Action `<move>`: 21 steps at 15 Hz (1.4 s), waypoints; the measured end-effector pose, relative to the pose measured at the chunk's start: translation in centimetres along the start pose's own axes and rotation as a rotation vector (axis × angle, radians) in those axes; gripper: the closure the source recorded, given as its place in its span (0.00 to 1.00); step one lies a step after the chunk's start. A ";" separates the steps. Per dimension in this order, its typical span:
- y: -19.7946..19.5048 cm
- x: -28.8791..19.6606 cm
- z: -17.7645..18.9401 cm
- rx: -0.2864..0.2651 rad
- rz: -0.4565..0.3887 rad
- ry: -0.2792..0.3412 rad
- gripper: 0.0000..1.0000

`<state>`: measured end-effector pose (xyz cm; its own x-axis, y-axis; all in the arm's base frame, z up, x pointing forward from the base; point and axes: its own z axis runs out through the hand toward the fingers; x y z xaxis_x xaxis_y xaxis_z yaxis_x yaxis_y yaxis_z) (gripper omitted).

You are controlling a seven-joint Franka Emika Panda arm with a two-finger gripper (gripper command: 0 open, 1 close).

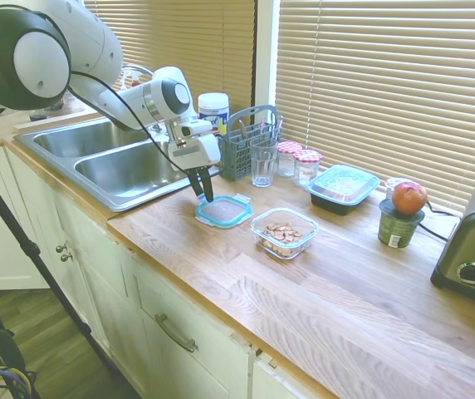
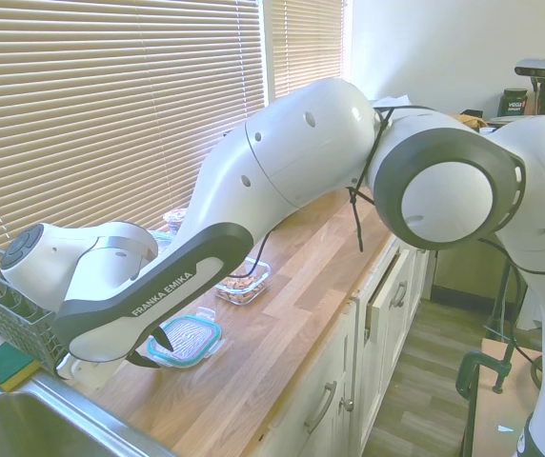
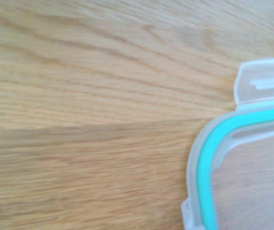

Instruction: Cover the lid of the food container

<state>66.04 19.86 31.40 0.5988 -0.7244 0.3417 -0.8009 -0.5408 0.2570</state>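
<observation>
The lid [image 1: 223, 211], clear with a teal rim and snap tabs, lies flat on the wooden counter [image 1: 221, 274]. It also shows under the arm in the second exterior view [image 2: 189, 338]. One corner of the lid [image 3: 252, 163] shows at the lower right of the wrist view, flat on the wood. The food container [image 1: 284, 233], clear and square with brown nuts inside, stands uncovered just right of the lid, and sits further along the counter in the second exterior view [image 2: 242, 284]. My gripper [image 1: 205, 198] points down at the lid's sink-side edge, its dark fingers a narrow gap apart, holding nothing.
A steel double sink [image 1: 121, 166] lies left of the gripper. Behind the lid stand a grey utensil basket [image 1: 246, 141], a drinking glass [image 1: 263, 160] and two small jars [image 1: 296, 162]. A black tray with a teal lid [image 1: 343, 187], an apple on a green can [image 1: 408, 199] and a toaster [image 1: 474, 249] are to the right.
</observation>
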 end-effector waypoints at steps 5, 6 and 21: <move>0.0 -0.3 0.3 -0.009 -0.007 0.016 1.00; 0.0 -0.4 0.3 -0.008 -0.007 0.019 1.00; 5.6 1.6 -8.4 0.102 0.004 -0.013 1.00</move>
<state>62.56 19.26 40.95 0.5960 -0.7317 0.3309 -0.7997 -0.5782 0.1619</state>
